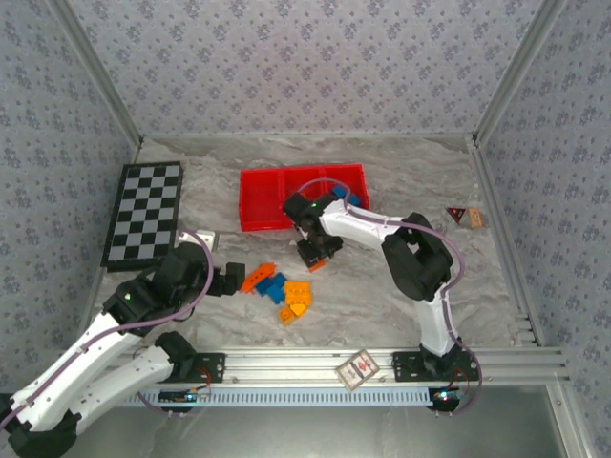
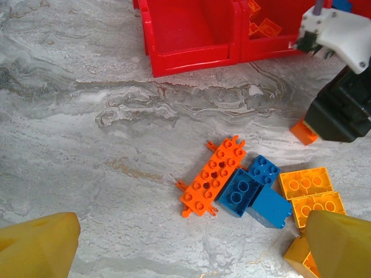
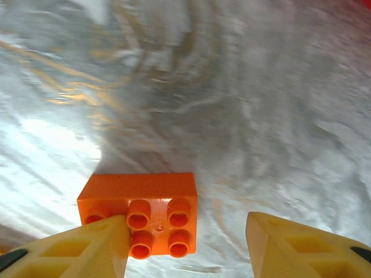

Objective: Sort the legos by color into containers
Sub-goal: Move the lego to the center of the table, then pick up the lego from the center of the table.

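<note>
Jaws of the right gripper (image 3: pixel 185 229) stand parted around a small orange plastic brick (image 3: pixel 139 208), one yellow finger (image 3: pixel 87 249) touching it and the other clear of it, just in front of the shallow red plastic tray (image 1: pixel 256 224). Jaws of the left gripper (image 2: pixel 188 223) are spread wide over the marbled grey bench (image 2: pixel 87 145), near a loose cluster of a flat orange studded plate (image 2: pixel 213 176), blue bricks (image 2: pixel 255 194) and yellow-orange bricks (image 2: pixel 310 194).

Orange, blue and yellow-orange legos (image 2: pixel 240 194) lie clustered — red tray (image 2: pixel 191 59) beyond.
</note>
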